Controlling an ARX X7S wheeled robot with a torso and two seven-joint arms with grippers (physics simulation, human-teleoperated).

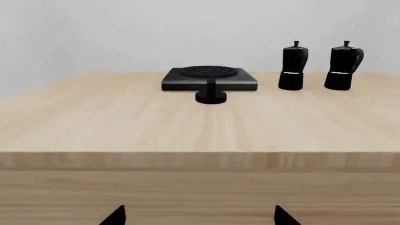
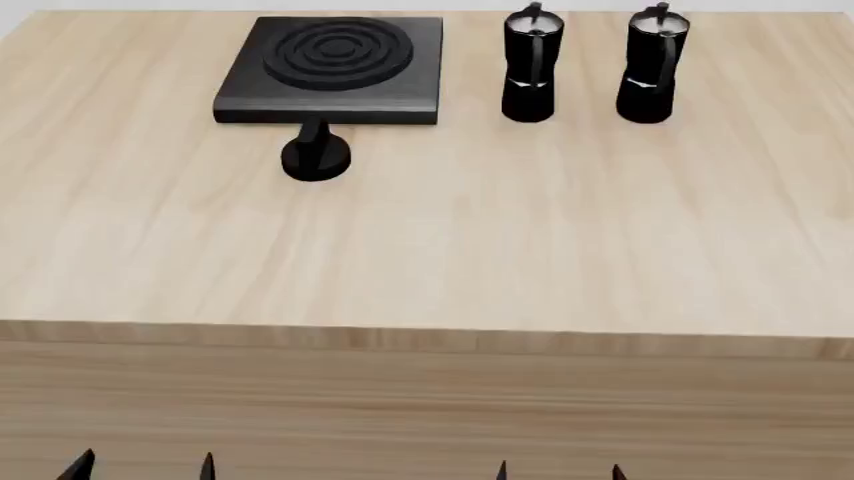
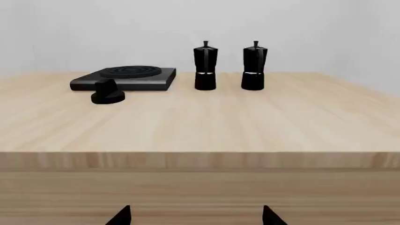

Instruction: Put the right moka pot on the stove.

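No readable text anywhere.

The stove [image 2: 334, 70], the round knob [image 2: 316, 157] just in front of it, the two moka pots to the stove's right, the right moka pot [image 2: 650, 65] among them, and the wooden table [image 2: 427, 250] carry no letters, numbers, brand marks or signs in any view.

The surface [image 2: 534, 250] is pale blond wood with soft lengthwise grain, its front face a shade darker; the stove [image 2: 334, 70] is black with concentric dark grey rings; its knob [image 2: 316, 155] is black; the right moka pot [image 2: 651, 65] and the left moka pot [image 2: 531, 65] are black with faint silvery bands.
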